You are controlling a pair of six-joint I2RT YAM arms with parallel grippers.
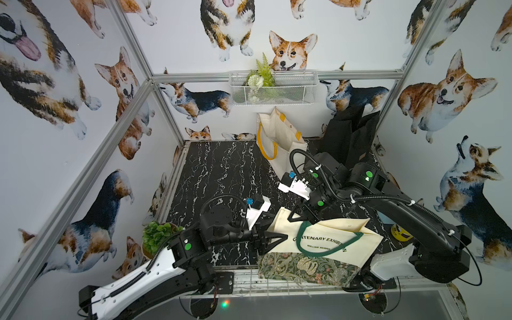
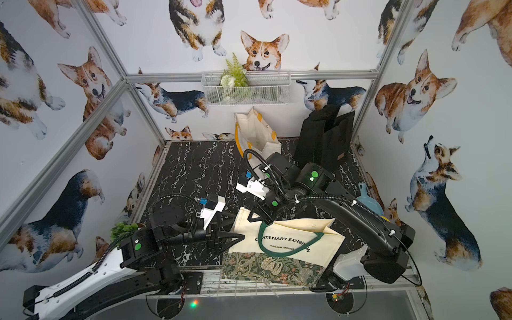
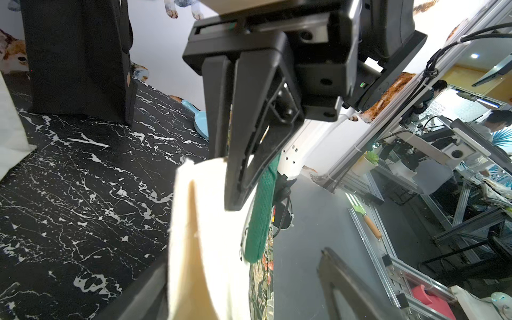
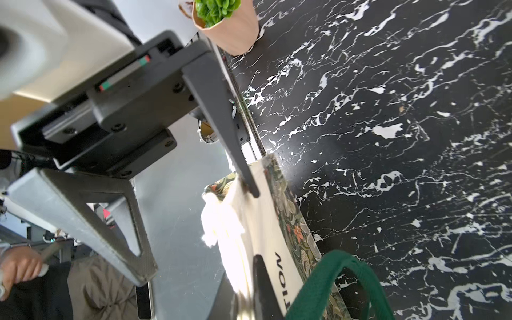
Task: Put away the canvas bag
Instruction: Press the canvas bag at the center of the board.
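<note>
Pinching the upper rim of the canvas bag (image 1: 335, 235) beside its green handle (image 1: 300, 235), we have the right gripper (image 1: 303, 218) clamped on the cloth. Our left gripper (image 1: 278, 227), jaws apart, sits at the bag's side edge. The bag's long axis runs sideways, from left to right.

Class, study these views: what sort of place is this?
Probably a robot lab test cell: left arm and right arm at a table, aluminium frame around it, workbenches beyond.

Bag (image 1: 360, 238): "CENTENARY EXHIBITION", "WILLIAM MORRIS"
</note>
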